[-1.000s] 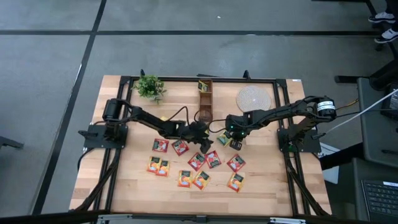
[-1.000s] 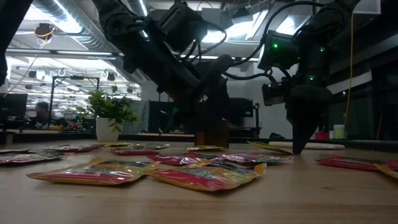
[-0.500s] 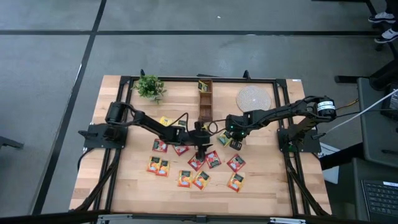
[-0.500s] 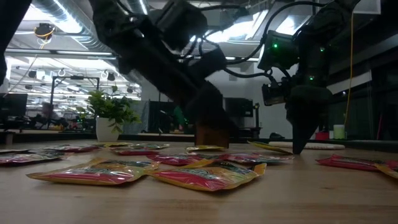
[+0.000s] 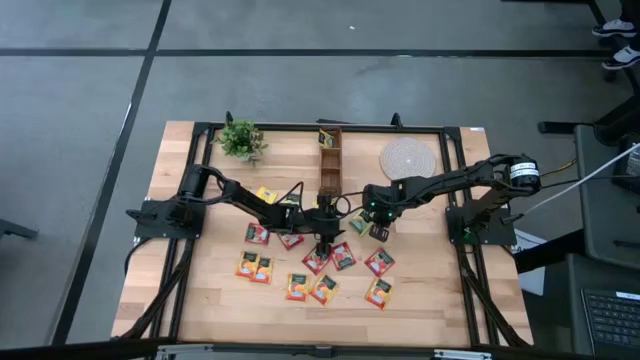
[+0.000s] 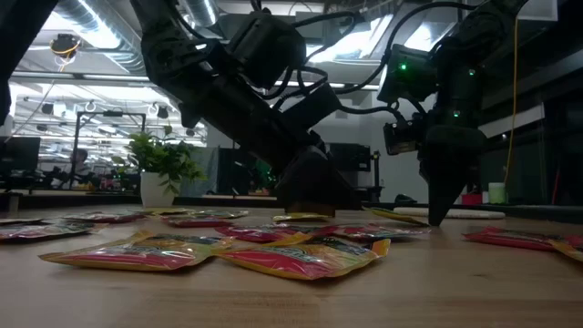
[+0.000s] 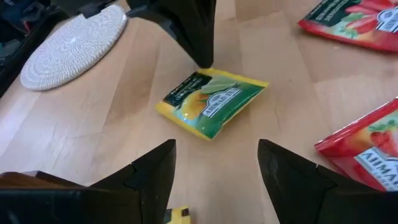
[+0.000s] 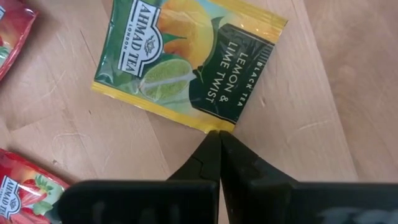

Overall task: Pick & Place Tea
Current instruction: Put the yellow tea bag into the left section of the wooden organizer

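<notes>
A green and yellow tea sachet [image 8: 186, 62] lies flat on the wooden table [image 5: 200, 290], near its middle. My right gripper [image 8: 217, 140] stands shut at one corner of it, pointing steeply down. My left gripper [image 7: 214, 171] is open and low over the table, just left of that sachet [image 7: 211, 102]. Its fingers point at the sachet and hold nothing. Several red and orange tea sachets [image 5: 320, 265] lie spread over the near half of the table. My right gripper's shut fingertips [image 7: 200, 56] meet the sachet's yellow corner [image 8: 214, 129] from above, slanting steeply down. The sachet lies flat on the table. Whether the tips press on the corner or only stand against its edge cannot be told.
A narrow wooden box [image 5: 330, 165] stands at the far middle with a sachet in its far end. A round woven mat [image 5: 408, 157] lies far right and a potted plant [image 5: 240, 140] far left. A yellow sachet [image 5: 265, 195] lies beside my left arm.
My left gripper has rolled about its own axis, sunk a little toward the table and come slightly toward the near edge, away from the wooden box. It has stayed open.
</notes>
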Controlling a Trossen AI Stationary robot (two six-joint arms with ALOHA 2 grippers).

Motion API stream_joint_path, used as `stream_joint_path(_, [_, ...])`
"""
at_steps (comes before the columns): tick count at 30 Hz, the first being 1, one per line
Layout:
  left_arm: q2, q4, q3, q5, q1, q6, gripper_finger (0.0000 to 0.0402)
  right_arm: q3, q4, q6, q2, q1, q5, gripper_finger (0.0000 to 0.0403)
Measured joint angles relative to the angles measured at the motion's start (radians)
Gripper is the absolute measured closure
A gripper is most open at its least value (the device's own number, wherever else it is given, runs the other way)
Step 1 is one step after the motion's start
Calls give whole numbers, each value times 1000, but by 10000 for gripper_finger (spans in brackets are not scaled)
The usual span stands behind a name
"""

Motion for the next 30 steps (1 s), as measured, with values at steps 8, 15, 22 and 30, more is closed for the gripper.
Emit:
stream_joint_path(8, [70, 14, 51, 24, 10, 62, 178, 0, 1, 0, 0, 0, 0, 399])
stream_joint_path(15, [101, 0, 110, 12, 10, 121, 178, 0, 2, 0, 0, 0, 0, 399])
stream_joint_path(22, [99, -7, 114, -2, 15, 199, 182, 0, 3, -3, 0, 0, 0, 399])
stream_joint_path(30, [103, 5, 115, 16, 15, 252, 230, 1, 12, -2, 1, 0, 0, 399])
